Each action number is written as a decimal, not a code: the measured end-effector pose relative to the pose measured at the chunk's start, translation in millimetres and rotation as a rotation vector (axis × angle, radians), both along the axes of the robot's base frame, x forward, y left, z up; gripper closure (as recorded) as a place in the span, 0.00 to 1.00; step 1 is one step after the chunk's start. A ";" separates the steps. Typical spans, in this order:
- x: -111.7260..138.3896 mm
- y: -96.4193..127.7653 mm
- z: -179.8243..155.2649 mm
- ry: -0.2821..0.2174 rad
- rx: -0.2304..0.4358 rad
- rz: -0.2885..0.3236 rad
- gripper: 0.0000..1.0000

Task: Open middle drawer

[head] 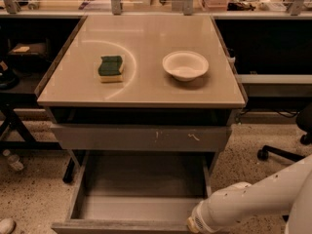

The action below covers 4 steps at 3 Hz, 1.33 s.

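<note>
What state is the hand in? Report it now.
Hand: cannot be told; it sits at the picture's bottom edge, against the front of the pulled-out middle drawer.

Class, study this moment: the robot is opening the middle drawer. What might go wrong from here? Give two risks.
1. The middle drawer already stands far out, so more pulling might take it off its runners.
2. The gripper sits at the right end of the drawer's front, by the picture's bottom edge. An off-centre pull there may skew the drawer and jam it.
</note>
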State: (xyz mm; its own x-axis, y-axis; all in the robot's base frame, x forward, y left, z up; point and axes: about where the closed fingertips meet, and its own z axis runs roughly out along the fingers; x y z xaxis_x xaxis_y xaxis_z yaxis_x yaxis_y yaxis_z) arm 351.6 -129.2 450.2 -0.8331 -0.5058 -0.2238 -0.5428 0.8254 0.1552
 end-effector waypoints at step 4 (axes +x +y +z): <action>-8.7 -3.7 -0.2 0.036 0.003 -0.015 1.00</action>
